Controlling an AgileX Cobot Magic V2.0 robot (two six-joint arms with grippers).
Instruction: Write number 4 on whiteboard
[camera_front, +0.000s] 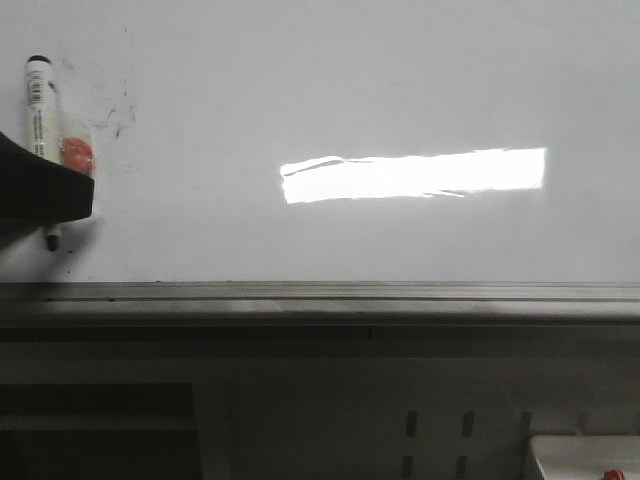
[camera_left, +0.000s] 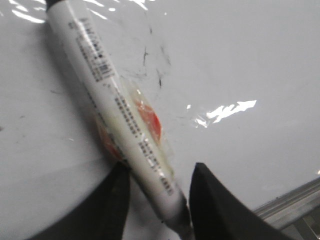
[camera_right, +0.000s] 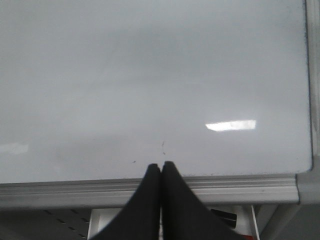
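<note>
The whiteboard (camera_front: 400, 80) is glossy white-grey with a bright glare (camera_front: 415, 175) and a grey bottom rail (camera_front: 320, 292). No number 4 shows on it, only faint dark smudges (camera_front: 115, 115). A white marker (camera_front: 40, 100) with a black cap and an orange patch under clear tape lies against the board at far left. My left gripper (camera_front: 70, 190) covers its lower part. In the left wrist view the marker (camera_left: 115, 105) runs slantwise between the fingers (camera_left: 210, 200) of the left gripper (camera_left: 161, 167), which stand wider apart than the marker. My right gripper (camera_right: 161, 164) is shut and empty over the rail (camera_right: 240, 187).
Below the rail is a dark perforated panel (camera_front: 440, 430). A white box with a red spot (camera_front: 585, 458) sits at the bottom right. The board's right corner and frame (camera_right: 307, 150) show in the right wrist view. Smudges (camera_left: 155, 65) lie beside the marker.
</note>
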